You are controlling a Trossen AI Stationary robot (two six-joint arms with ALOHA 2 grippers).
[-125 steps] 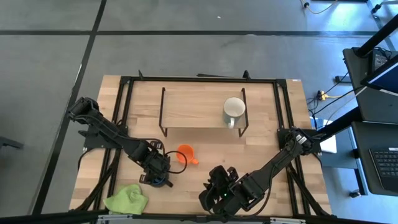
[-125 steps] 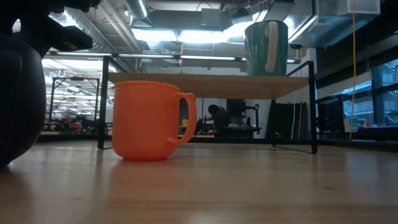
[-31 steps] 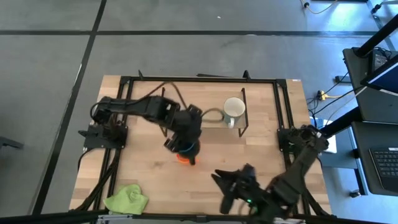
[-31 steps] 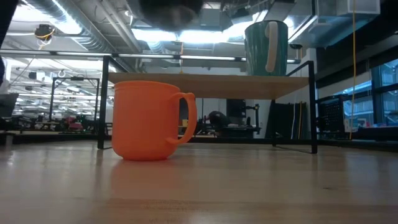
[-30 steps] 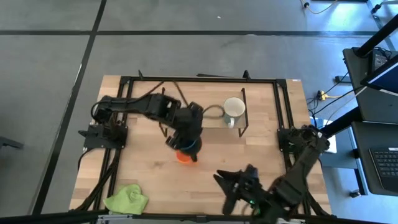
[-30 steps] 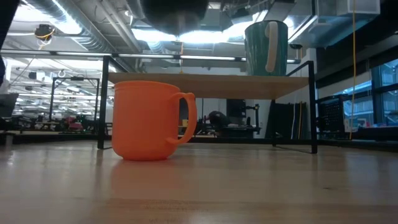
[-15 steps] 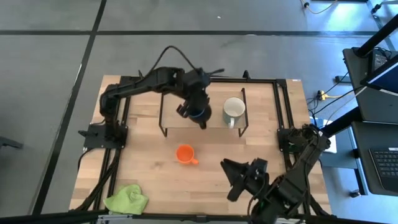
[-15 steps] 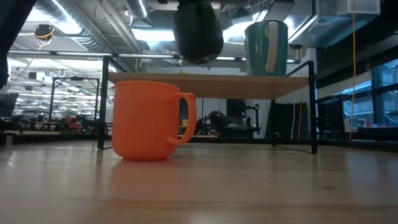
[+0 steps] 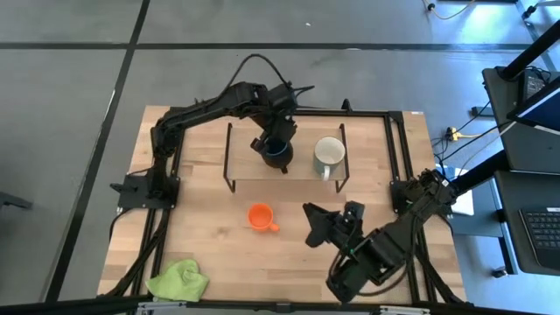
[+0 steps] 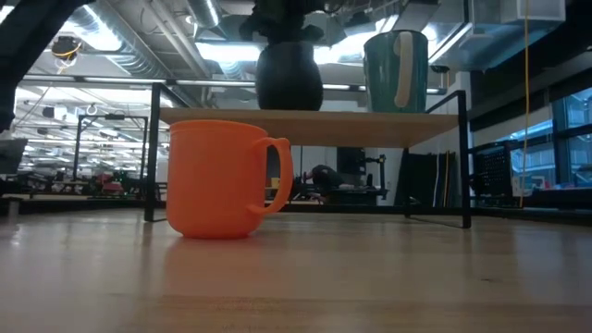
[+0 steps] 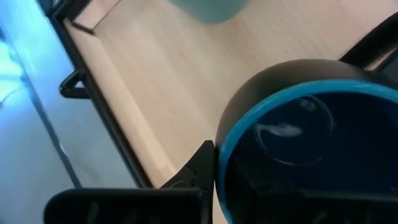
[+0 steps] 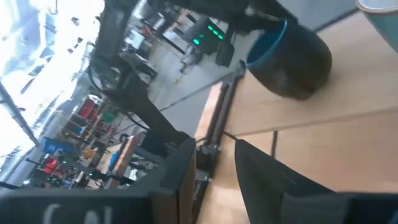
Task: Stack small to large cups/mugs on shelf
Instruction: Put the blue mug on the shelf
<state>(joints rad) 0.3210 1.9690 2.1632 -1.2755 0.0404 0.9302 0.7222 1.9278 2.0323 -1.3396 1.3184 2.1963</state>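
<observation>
Holding the dark blue mug [image 9: 277, 152] over the shelf [image 9: 245, 162] beside the white mug [image 9: 328, 152], left gripper [image 9: 275, 147] clamped on it; right gripper [image 9: 317, 224] empty, fingers apart, near the orange mug [image 9: 260, 216].

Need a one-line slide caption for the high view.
Left tool holds blue mug over the shelf beside white mug; orange mug waits below.

Robotics lab or workshop. Bare grey concrete floor [image 9: 70, 105] around the light wooden worktable [image 9: 201, 227]; exposed silver ceiling ducts [image 10: 139, 42], strip lights. Black desk with keyboard [image 9: 541, 229] alongside; equipment racks behind.
</observation>
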